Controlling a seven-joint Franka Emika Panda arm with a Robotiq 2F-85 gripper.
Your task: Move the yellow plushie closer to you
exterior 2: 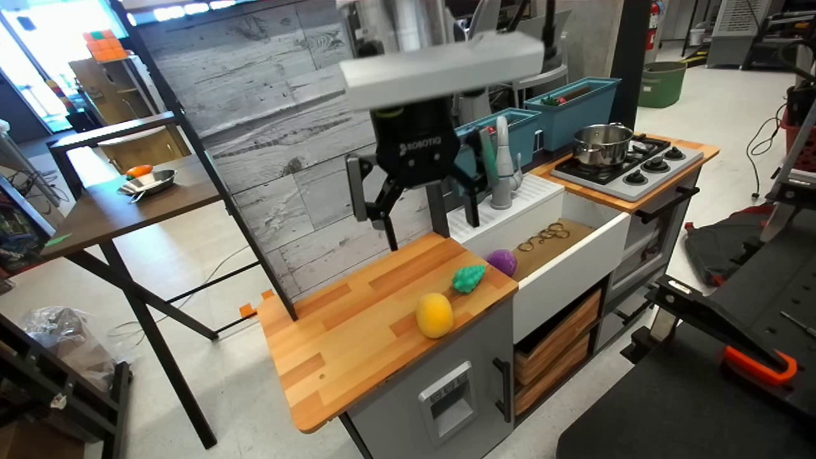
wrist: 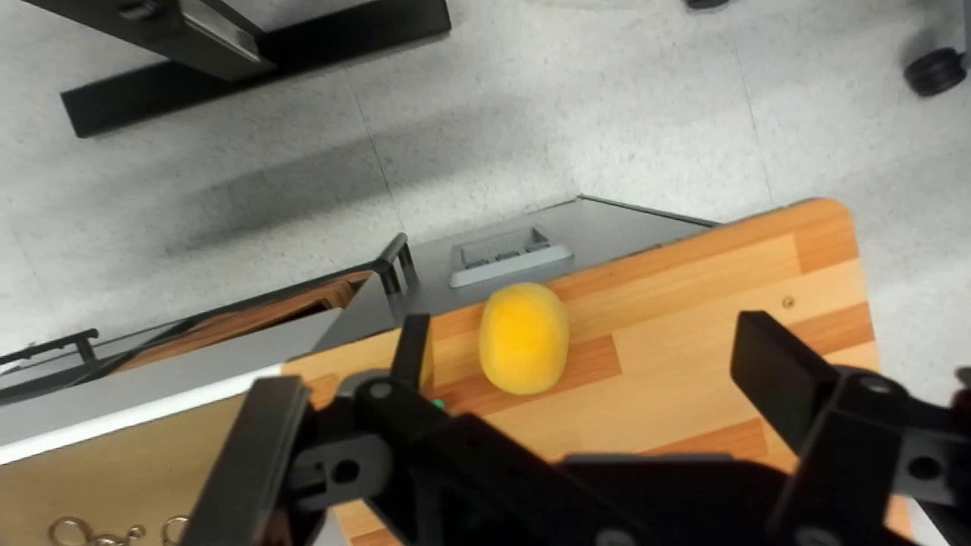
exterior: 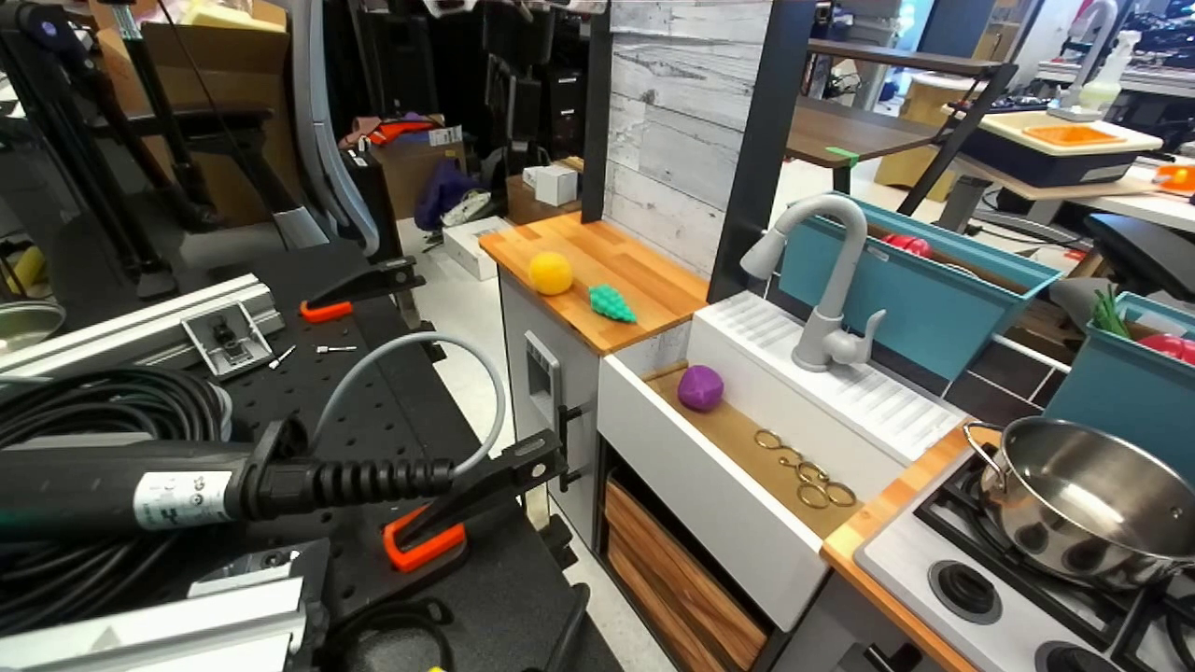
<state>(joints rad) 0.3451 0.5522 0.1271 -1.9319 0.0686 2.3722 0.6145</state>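
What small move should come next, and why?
Probably nudge the open black Robotiq gripper toward the wrist view's left before lowering: the rounded yellow plushie appears off centre between the black fingers, nearer the finger on that side.

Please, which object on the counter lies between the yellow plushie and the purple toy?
The green toy lies between the yellow plushie and the purple toy, as both exterior views show.
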